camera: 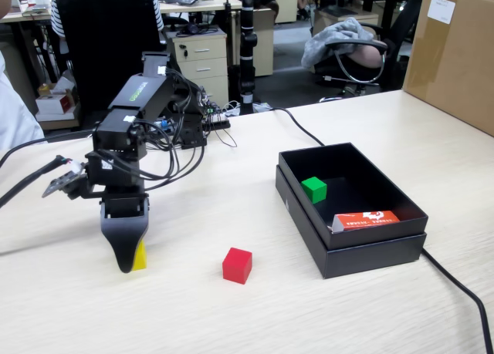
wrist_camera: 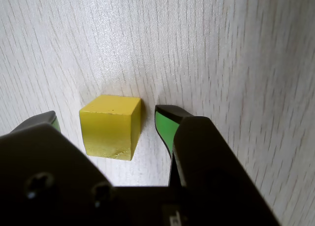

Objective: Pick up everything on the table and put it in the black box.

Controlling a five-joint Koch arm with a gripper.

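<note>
With my gripper point(wrist_camera: 106, 122) jaws open astride the small matte yellow cube point(wrist_camera: 109, 132), holding nothing, closing off-centre could twist it out sideways.

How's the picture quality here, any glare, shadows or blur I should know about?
Fixed view: soft, even light, faint shadows beside the red cube and black box; background desks slightly soft. Wrist view: the yellow cube is sharp with mild sheen on top, while the dark gripper body fills the bottom, blurred.

You see a yellow cube point(wrist_camera: 110, 125), a red cube point(camera: 237, 264) and a green cube point(camera: 314, 189), a matte black box point(camera: 370, 250), and a pale beige wood-grain desk point(camera: 231, 315).
</note>
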